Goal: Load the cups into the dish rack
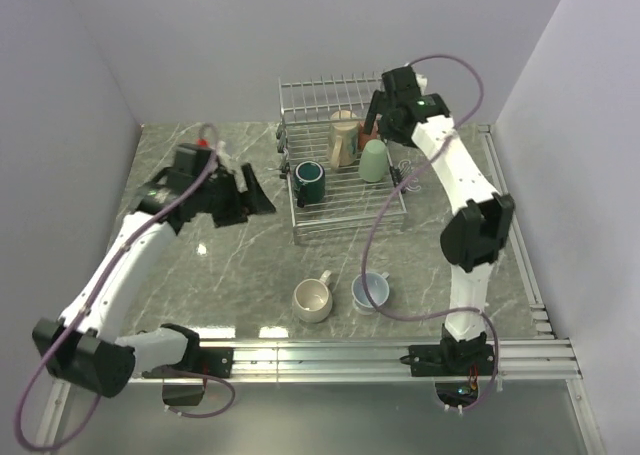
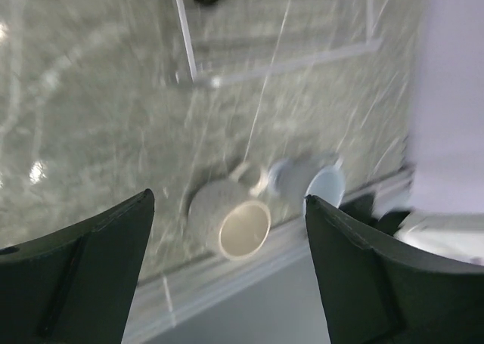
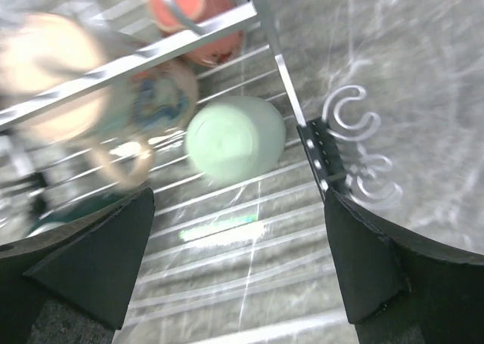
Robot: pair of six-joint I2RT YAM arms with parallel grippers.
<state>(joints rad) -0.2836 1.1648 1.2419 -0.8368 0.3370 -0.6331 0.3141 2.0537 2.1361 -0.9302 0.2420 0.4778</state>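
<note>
Top view, dish rack (image 1: 345, 200): holds tall painted mug (image 1: 343, 138), light green mug (image 1: 373, 161) and dark teal mug (image 1: 309, 180).
Top view, right gripper (image 1: 372, 127): over the rack's back right. Light green mug just below its jaws.
Top view, left gripper (image 1: 258, 190): left of the rack.
Top view, table (image 1: 200, 265): beige mug (image 1: 312, 299) and pale blue mug (image 1: 369, 292) side by side, well apart from both grippers.
Left wrist, left gripper (image 2: 228, 200): jaws spread wide, nothing held. Beige mug (image 2: 234, 224) beyond the gap, pale blue mug (image 2: 310, 184) toward the right finger. Blurred.
Right wrist, right gripper (image 3: 238, 196): jaws spread wide, nothing held. Light green mug (image 3: 234, 137), bottom up, beyond the gap. Painted mug (image 3: 151, 102) toward the left finger.
Right wrist: reddish-brown mug (image 3: 189, 11) farther back in the rack, partly hidden from above.
</note>
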